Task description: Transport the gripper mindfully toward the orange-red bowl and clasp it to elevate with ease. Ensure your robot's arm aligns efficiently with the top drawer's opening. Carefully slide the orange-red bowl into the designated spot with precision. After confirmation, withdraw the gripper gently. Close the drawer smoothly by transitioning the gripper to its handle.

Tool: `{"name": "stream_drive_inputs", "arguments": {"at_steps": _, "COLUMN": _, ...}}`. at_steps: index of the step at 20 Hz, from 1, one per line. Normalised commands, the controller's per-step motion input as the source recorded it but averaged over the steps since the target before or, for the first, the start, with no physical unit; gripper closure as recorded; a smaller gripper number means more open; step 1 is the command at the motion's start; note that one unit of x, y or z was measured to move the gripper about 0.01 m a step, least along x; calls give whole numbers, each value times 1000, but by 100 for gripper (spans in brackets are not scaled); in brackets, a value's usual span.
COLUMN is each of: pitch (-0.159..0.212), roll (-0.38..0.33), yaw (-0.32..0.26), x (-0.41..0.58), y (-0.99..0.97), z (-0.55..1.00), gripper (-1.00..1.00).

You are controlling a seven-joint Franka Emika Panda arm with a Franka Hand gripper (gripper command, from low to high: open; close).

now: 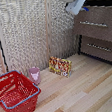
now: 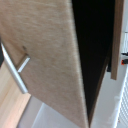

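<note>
Gripper up at the exterior view's upper right, above the top drawer. Released, not clenched: two blue tips look parted, though blurred, and the wrist view shows no fingers at all.

Orange-red bowl not visible in either view. Not on the wood surface, not seen in the red basket; probably already inside the drawer (a judgement only, the cavity in the wrist view is plain black).

Wrist view looking close at the grey-brown drawer front with the handle to one side and the dark opening beside it, so the drawer reads as open. Likely on the closing step.

Handling, as a guess:
- handle: slim metal bar, rigid, smooth, likely slippery for a pinch
- better to press at mid-bar or flat on the front than to clasp, so the drawer doesn't skew
- drawer looks heavy-ish, wants a slow, steady push
- bowl, if loose inside, light enough to slide on a hard stop

Darker lower drawer, pink cup and printed box well apart from the gripper, not in play
</note>
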Motion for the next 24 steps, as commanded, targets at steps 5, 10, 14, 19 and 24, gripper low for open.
{"name": "stream_drive_inputs", "arguments": {"at_steps": 5, "pitch": 0, "roll": -330, "yaw": 42, "x": 352, "y": 441, "z": -450, "gripper": -100}}
{"name": "stream_drive_inputs", "arguments": {"at_steps": 10, "pitch": 79, "roll": -339, "yaw": 141, "x": -43, "y": 89, "z": -241, "gripper": -100}}
{"name": "stream_drive_inputs", "arguments": {"at_steps": 14, "pitch": 106, "roll": -332, "yaw": 184, "x": -203, "y": -25, "z": -134, "gripper": -100}}
{"name": "stream_drive_inputs", "arguments": {"at_steps": 19, "pitch": 53, "roll": -160, "yaw": 188, "x": -234, "y": -305, "z": -3, "gripper": -100}}
{"name": "stream_drive_inputs", "arguments": {"at_steps": 24, "pitch": 2, "roll": 25, "yaw": 157, "x": -193, "y": -563, "z": 0, "gripper": -100}}
